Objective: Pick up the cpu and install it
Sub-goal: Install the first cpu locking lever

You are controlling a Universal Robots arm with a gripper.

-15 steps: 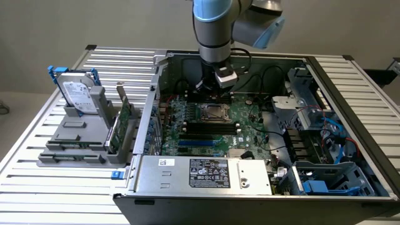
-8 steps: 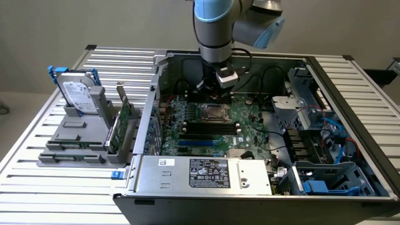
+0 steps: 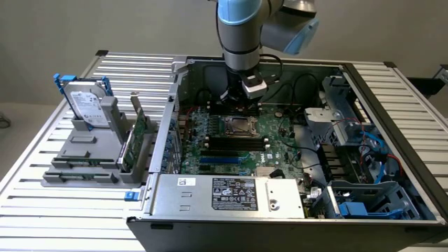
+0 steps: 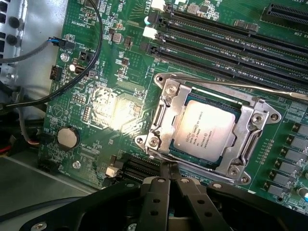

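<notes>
Fingers were pressed together, gripping nothing. Cpu (printed silver-grey lid, pale rim) lay flat in the socket.

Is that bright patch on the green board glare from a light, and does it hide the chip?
Wrist view: yes, a glare patch washes out the green motherboard beside the metal socket frame; the silver square cpu stays readable. Exterior view: lighting is even; the case interior is dimmer.

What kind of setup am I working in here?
Probably a computer assembly or repair bench: an opened PC case with its motherboard exposed sits on a slatted metal table, beside a hard drive in a fixture.
</notes>
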